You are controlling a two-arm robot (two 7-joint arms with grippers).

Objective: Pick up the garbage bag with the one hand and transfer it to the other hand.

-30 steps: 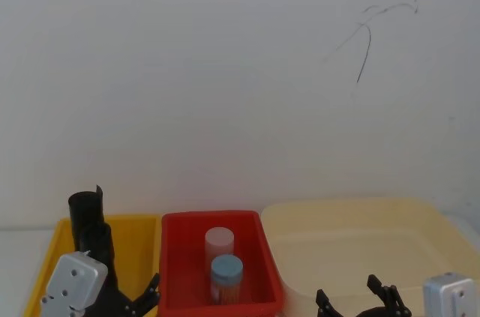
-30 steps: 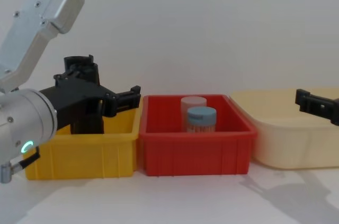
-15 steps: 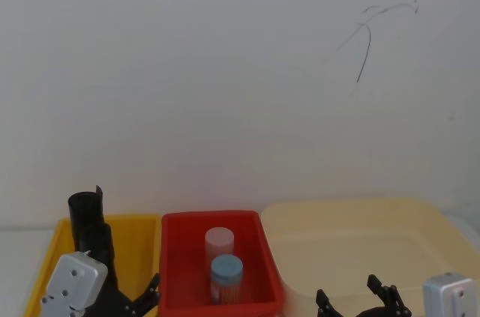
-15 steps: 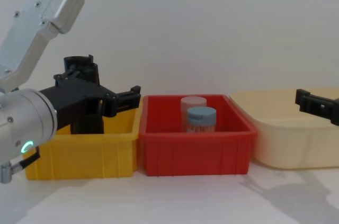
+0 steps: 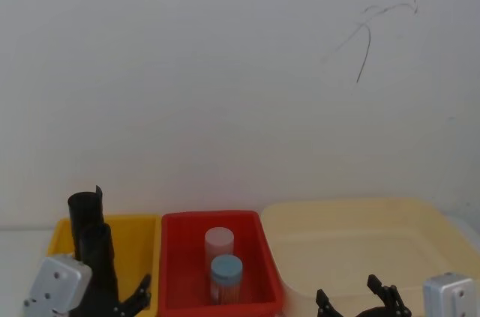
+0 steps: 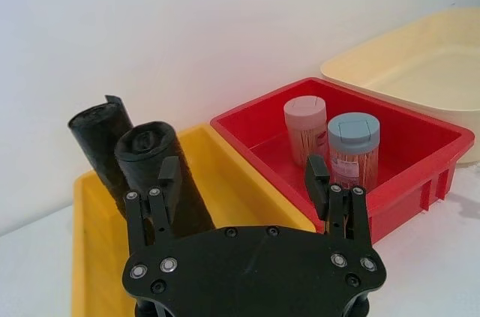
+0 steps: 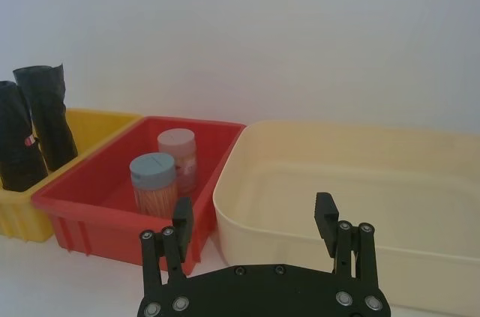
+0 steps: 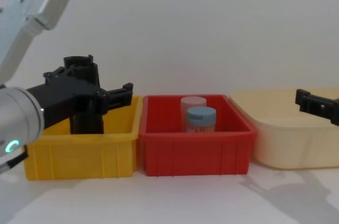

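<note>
Garbage bag [image 6: 152, 161] is seen upright inside the yellow bin [image 6: 84, 246], ungrasped. Left end effector [image 6: 241, 165] is held released at that bin's near side; right end effector [image 7: 253, 207] is held released well right of it.

The garbage bag [image 6: 142, 167] is a black roll of crinkled film with its spiral end showing. It stands almost upright in the yellow bin [image 6: 86, 257], rising well above the rim and touching a second black roll [image 6: 97, 141] at its 11 o'clock. The left gripper [image 6: 241, 171], black on a silver arm with a green ring light, hovers at the bag's 6 o'clock with its fingers spread wide and nothing in them. The right gripper [image 7: 253, 208] sits at 5 o'clock in the head view, also spread and empty.
</note>
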